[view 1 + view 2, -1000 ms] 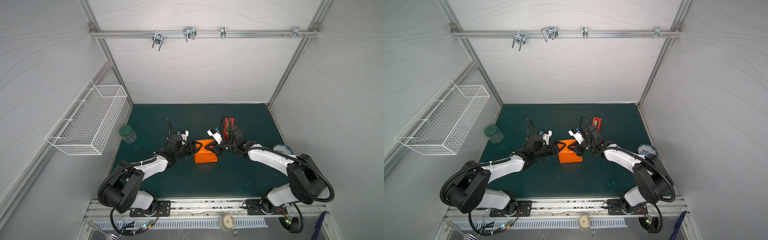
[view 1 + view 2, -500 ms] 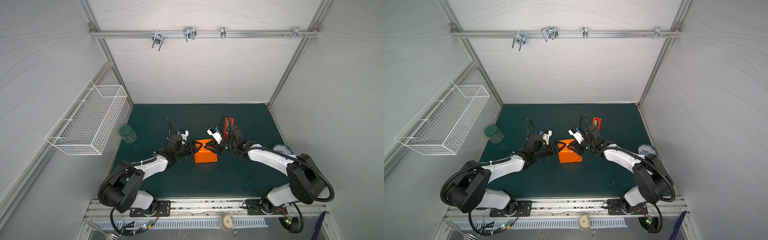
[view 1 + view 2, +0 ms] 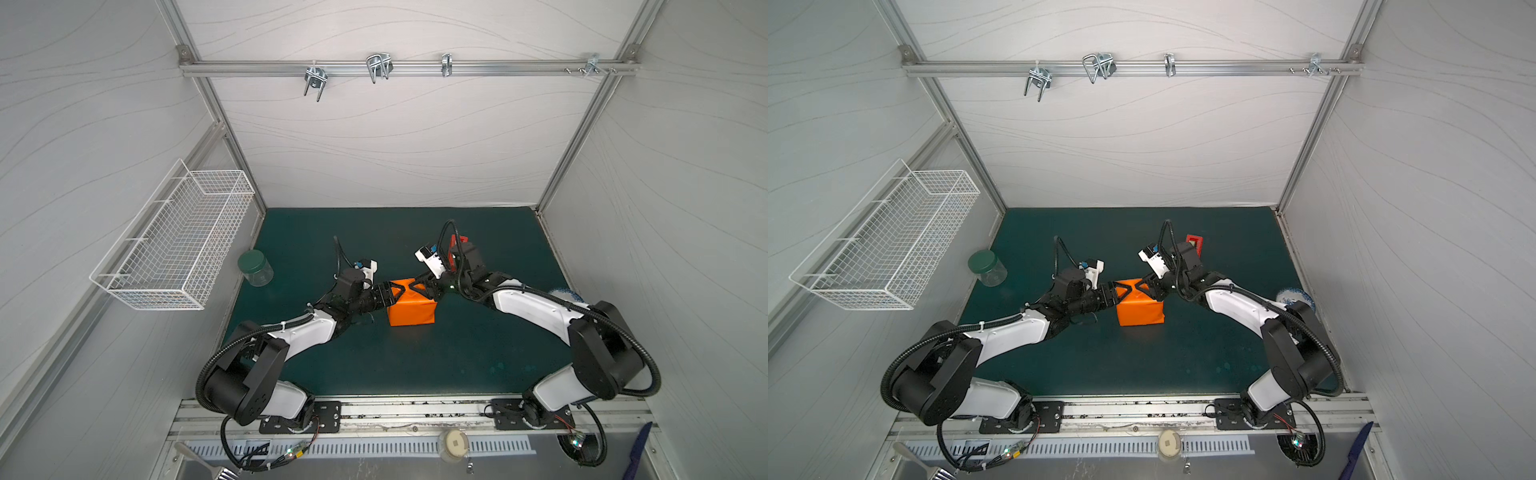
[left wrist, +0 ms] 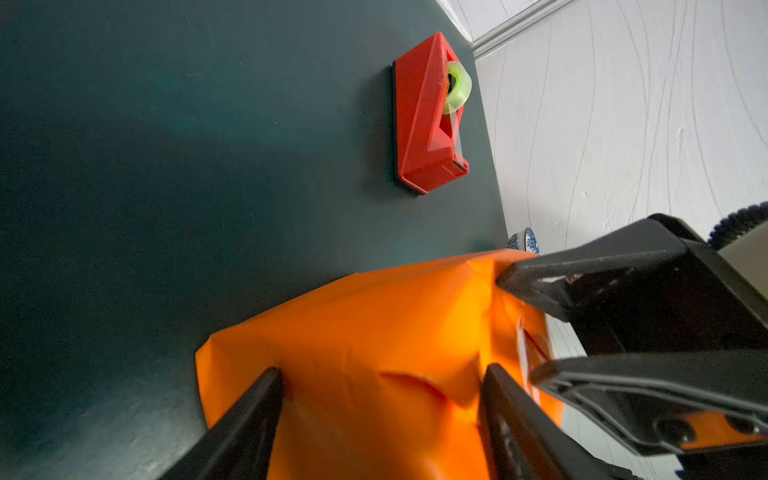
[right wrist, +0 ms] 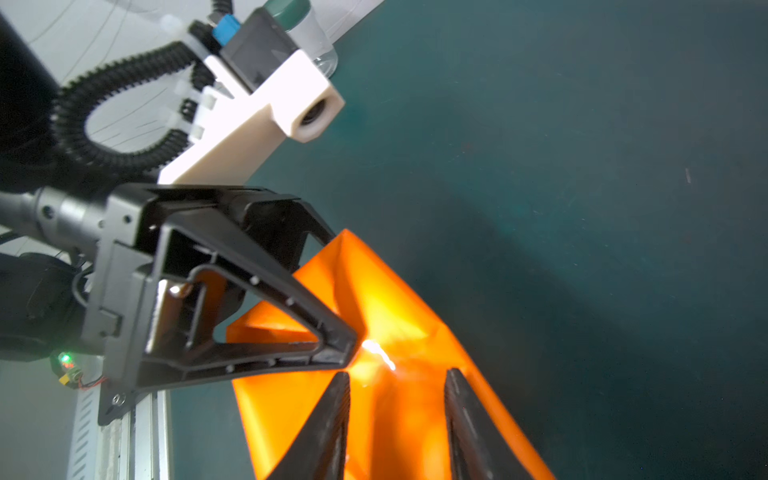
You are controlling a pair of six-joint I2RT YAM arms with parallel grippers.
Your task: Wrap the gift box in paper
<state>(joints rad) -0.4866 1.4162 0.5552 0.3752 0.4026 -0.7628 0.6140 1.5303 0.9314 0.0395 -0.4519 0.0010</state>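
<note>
Paper [image 3: 411, 311] sits folded box-shaped on mat [image 3: 415, 365]. Left gripper [image 4: 381, 370] jaws spread over its top. Right gripper [image 5: 397, 374] jaws parted there too.

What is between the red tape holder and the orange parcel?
Only bare green mat. The left wrist view shows it between the red tape dispenser and the orange paper.

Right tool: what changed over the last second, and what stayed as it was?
The right tool has opened; its jaws now stand apart over the folded paper. The left tool stays open on the paper's other end; paper, tape dispenser and jar have not moved.
</note>
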